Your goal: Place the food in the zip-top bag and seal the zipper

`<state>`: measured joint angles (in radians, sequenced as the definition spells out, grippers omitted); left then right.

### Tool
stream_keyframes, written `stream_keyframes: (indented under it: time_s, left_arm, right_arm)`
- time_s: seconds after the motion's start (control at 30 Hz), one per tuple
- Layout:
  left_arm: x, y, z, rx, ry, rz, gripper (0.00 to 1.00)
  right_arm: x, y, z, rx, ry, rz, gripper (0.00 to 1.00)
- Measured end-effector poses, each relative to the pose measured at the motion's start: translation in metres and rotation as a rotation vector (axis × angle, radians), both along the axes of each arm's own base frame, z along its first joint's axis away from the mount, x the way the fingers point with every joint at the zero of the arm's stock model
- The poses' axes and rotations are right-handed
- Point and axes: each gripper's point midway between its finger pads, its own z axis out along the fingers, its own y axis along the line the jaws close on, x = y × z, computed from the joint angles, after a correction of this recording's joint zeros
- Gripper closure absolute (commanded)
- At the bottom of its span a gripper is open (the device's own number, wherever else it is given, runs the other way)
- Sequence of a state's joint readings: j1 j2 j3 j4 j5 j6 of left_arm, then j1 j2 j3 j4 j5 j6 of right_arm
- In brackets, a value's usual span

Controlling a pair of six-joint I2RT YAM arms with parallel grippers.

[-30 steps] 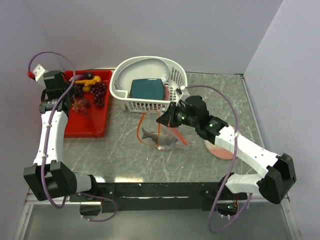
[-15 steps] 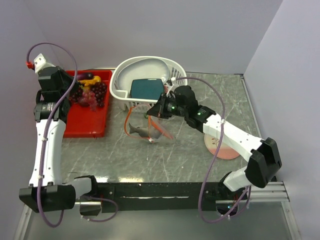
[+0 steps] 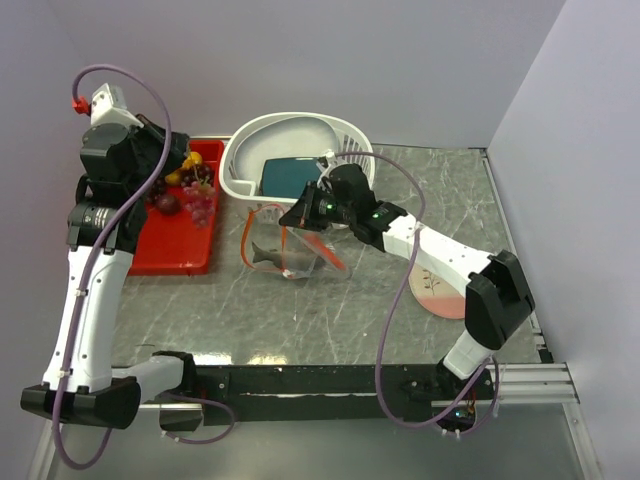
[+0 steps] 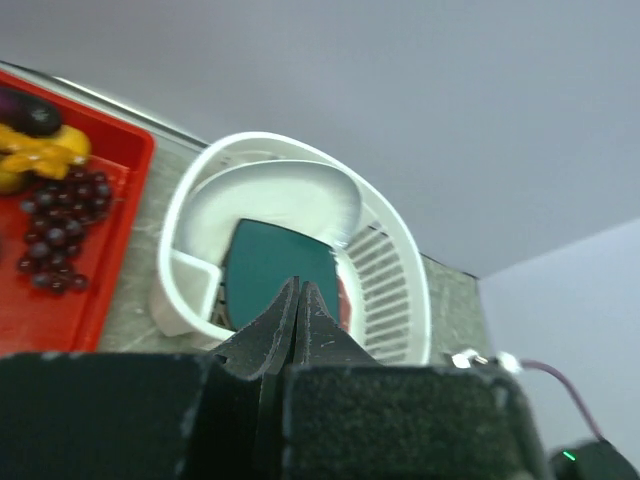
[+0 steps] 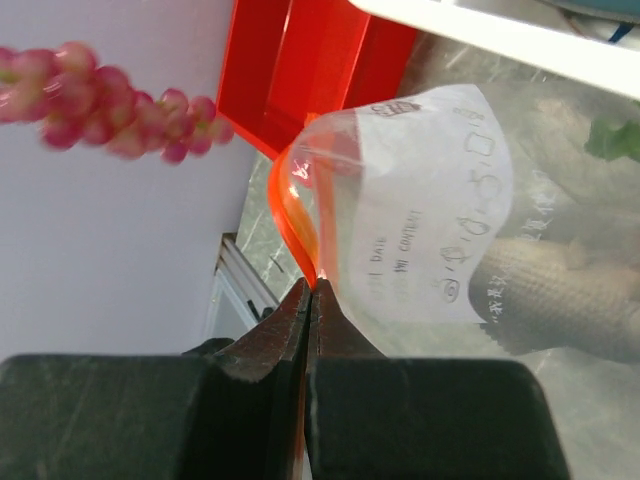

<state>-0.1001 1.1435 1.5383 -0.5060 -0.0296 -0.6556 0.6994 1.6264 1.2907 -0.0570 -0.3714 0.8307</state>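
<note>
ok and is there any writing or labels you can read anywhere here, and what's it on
"CONTENT" (sideways and faint, best reading): on the white label panel of the zip-top bag, in the right wrist view.
Other print lines on that panel: too small and blurred to read.
Top and left wrist views: no readable text.
</note>
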Motion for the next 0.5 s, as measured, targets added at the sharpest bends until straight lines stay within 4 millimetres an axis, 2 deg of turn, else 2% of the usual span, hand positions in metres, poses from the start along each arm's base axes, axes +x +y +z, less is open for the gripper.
stream_keyframes:
  time_s: [0.23, 0.5]
  left_arm:
    - [-0.008, -0.03, 0.009, -0.039, -0.012, -0.097, 0.99]
    - [-0.016, -0.072, 0.005, -0.07, 0.007, -0.213, 0.99]
  right_arm:
    - [0.002, 0.007, -0.009, 0.022, 0.053, -0.006, 1.0]
    - [0.01, 0.014, 0.02, 0.101, 0.048, -0.028, 1.0]
